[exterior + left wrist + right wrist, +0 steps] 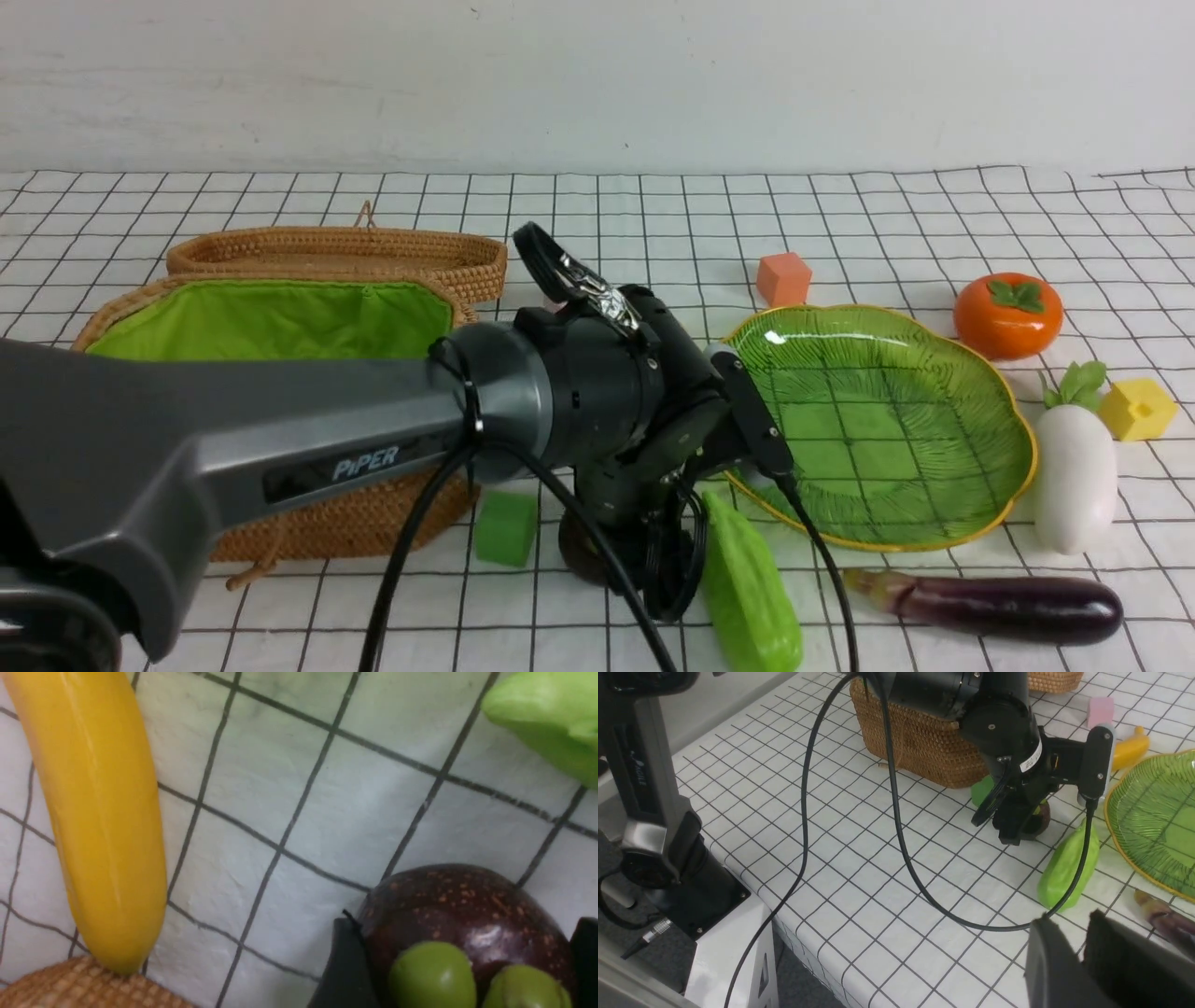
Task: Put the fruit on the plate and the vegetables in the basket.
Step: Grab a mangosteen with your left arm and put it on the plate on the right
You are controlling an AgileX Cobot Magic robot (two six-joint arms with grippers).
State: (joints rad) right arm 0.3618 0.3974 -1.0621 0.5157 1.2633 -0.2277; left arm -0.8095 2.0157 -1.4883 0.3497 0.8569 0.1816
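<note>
One mangosteen [467,910] on desk [653,215] near plate [887,420], left fingers [343,961] straddling it, grip unclear; right fingers [1055,961] nearly clenched, empty.

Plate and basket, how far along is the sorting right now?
Done: nothing visible; the plate is bare and the basket shows only lining where visible. In hand: the left gripper has its jaws either side of the mangosteen on the cloth; a firm grip is unclear. Left: persimmon, banana, radish, eggplant and gourd lie on the cloth; no carrot shows.
</note>
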